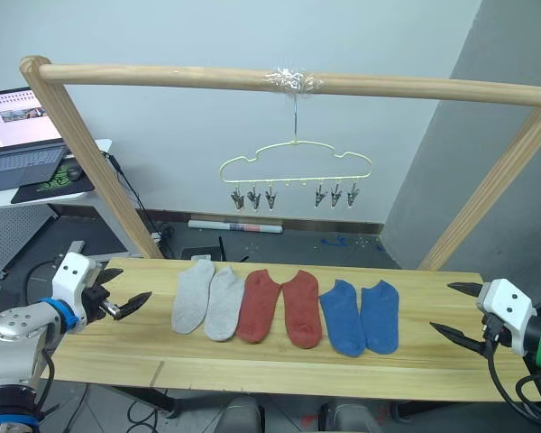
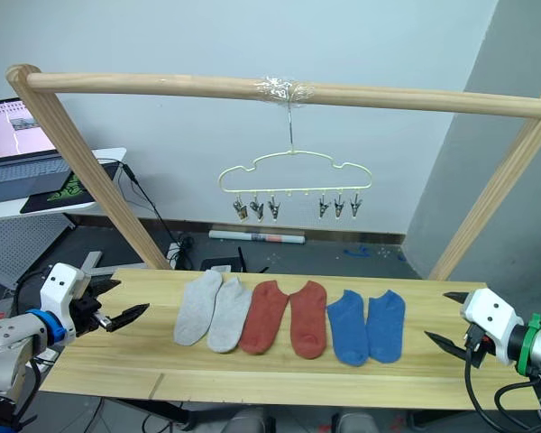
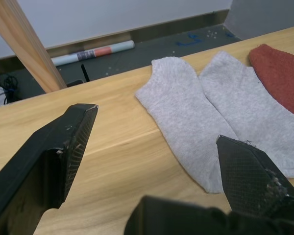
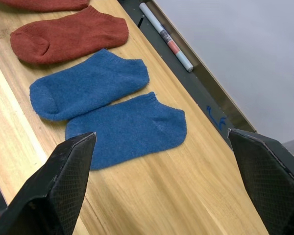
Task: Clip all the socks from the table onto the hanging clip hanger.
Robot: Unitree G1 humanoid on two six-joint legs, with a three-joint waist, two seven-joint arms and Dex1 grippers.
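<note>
Nothing is clipped yet, so the whole job remains: all six socks lie flat in a row on the table, two light grey socks toward the robot's left, two rust red socks in the middle, two blue socks toward its right; each pair lies side by side, neighbours touching or nearly so; the clip hanger hangs bare above and behind them from a thick wooden pole, its six small grey metal clips in two groups of three, all empty; the left gripper hovers over the table's left end with fingers spread wide and empty, near the grey pair; the right gripper waits likewise open and empty at the right end, apart from the blue pair; the socks look soft, fuzzy knit, short and rounded at the toe; the table is smooth pale wood planks; the hanger is thin, wavy, cream-coloured wire.
</note>
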